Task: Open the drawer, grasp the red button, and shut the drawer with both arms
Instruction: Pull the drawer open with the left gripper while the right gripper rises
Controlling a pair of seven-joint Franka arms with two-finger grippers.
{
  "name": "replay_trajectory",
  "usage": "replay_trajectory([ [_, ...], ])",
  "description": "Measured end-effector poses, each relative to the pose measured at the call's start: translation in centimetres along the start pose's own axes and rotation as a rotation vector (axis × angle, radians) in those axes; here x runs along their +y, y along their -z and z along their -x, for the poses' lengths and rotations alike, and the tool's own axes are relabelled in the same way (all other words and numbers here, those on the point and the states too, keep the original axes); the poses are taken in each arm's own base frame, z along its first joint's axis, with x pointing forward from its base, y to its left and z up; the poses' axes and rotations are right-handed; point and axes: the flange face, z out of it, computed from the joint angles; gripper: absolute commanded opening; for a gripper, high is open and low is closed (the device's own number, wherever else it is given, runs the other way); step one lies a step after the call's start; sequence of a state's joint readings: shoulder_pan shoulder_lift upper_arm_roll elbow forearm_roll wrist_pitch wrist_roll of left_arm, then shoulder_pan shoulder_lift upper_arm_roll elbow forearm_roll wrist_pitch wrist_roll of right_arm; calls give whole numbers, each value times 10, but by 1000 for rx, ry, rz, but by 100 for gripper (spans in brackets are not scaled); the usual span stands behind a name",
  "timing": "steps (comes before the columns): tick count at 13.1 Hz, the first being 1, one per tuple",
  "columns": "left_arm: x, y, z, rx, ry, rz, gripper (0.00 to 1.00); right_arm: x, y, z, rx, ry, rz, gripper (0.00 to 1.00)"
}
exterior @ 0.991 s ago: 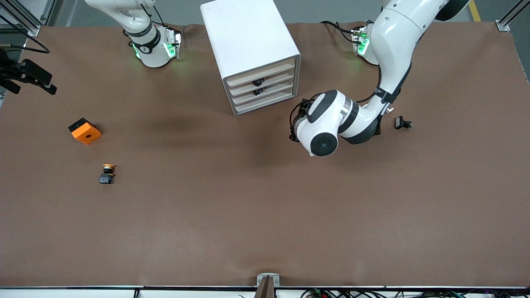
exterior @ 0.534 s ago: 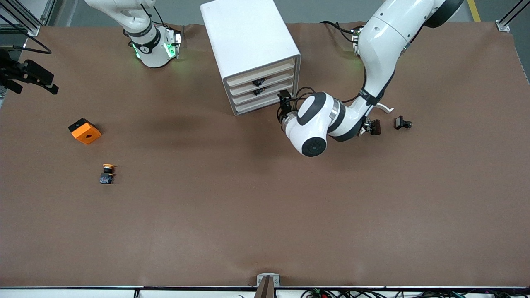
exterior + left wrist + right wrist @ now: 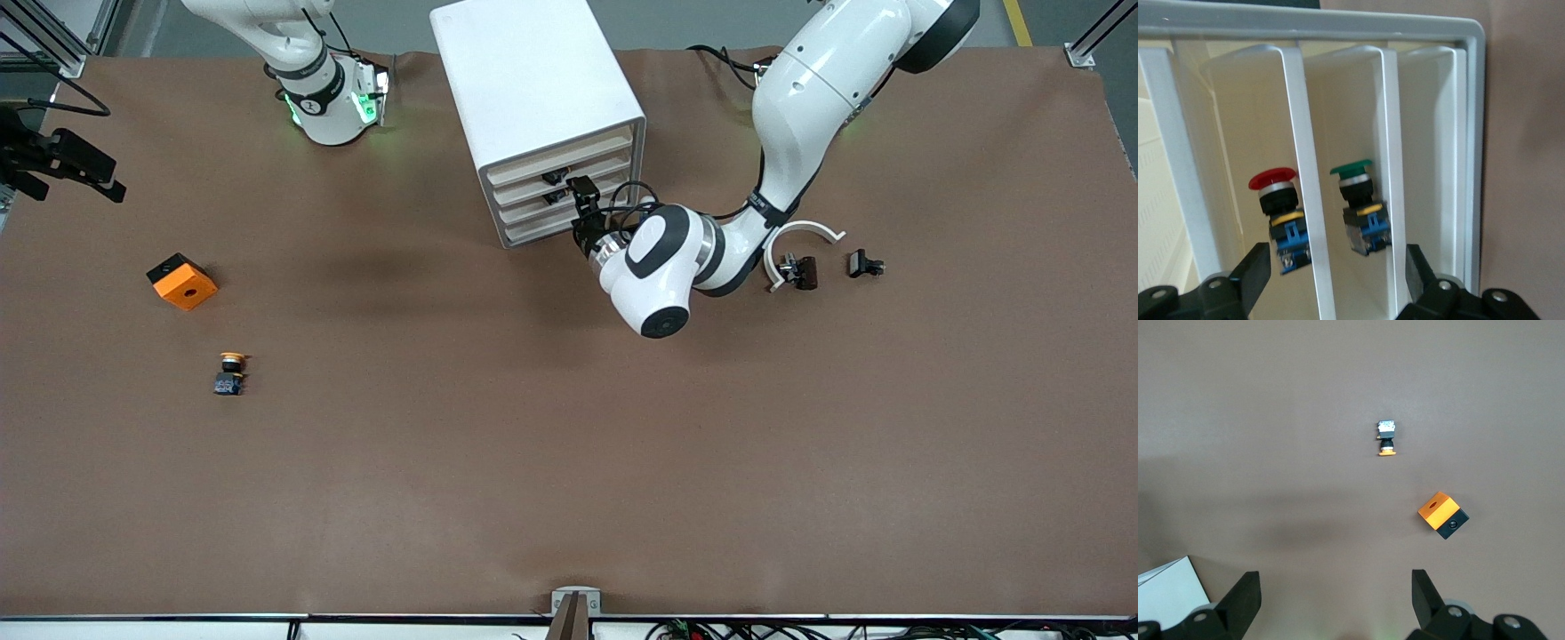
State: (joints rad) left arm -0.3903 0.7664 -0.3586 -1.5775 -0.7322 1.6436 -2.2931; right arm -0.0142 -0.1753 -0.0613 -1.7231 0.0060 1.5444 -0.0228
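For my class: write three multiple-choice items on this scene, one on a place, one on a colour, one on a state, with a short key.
1. Where is the left gripper?
A. at the cabinet's drawer fronts
B. over the orange cube
C. by the yellow-capped button

2. What colour is the cap beside the red-capped button?
A. blue
B. green
C. white

3. How are the right gripper's fingers?
A. shut on the cube
B. shut on nothing
C. open

Key: A, its fingers face the drawers; B, the green-capped button lies one drawer over; C, the fingers stand wide apart with nothing between.
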Motion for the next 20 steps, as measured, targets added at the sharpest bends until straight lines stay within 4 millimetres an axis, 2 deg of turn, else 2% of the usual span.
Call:
replay_trajectory([
  [3, 9, -13, -7, 38, 17, -58, 59, 1, -4, -3, -9, -3, 0, 100],
  [6, 8, -19, -9, 64, 20, -88, 5, 1, -17, -12, -25, -3, 2, 100],
  [7, 7, -21, -9, 69, 18, -90, 0, 1, -24, -17, -32, -3, 3, 100],
  [10, 3, -20, -7, 72, 25, -108, 0, 1, -49, -39, -57, 8, 6, 100],
  [12, 3, -18, -8, 70, 36, -106, 0, 2, -58, -50, -71, 50, 7, 100],
  [14, 4, -9, -7, 56, 34, -96, 0, 4, -83, -62, -116, 65, 6, 100],
  [15, 6, -1, -8, 45, 35, -87, 0, 5, -97, -69, -135, 71, 7, 100],
  [17, 15, 27, -15, 3, 44, -67, 0, 7, -109, -79, -144, 70, 10, 100],
  [20, 29, 82, -30, -81, 52, -19, 0, 12, -106, -85, -110, 62, 13, 100],
])
